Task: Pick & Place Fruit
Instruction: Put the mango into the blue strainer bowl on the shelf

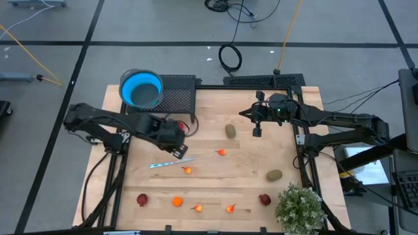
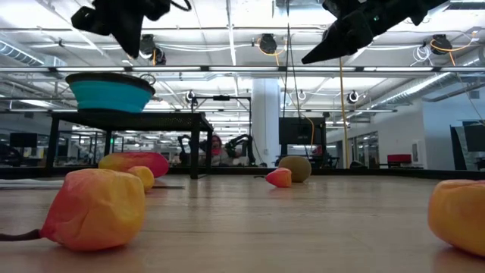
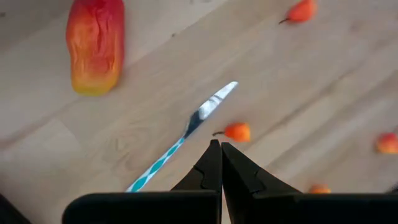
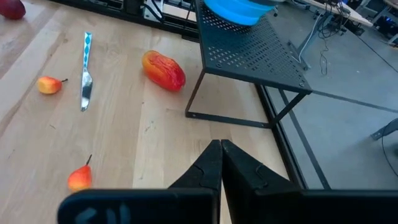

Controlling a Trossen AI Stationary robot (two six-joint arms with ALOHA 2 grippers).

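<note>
fruit [image 1: 188, 170] lies at six o'clock of our left gripper [image 1: 181, 154], fingers together above the knife [image 1: 171, 162]; right gripper [image 1: 257, 132] hangs pinched empty.

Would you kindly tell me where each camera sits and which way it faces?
High: overhead, facing down; both arms, table.
Low: at tabletop height, facing level across; arms overhead.
Left wrist: above the knife, with the left gripper shut.
Right wrist: toward the blue bowl, with the right gripper shut.
Both wrist views share the knife and the large orange-red fruit.
</note>
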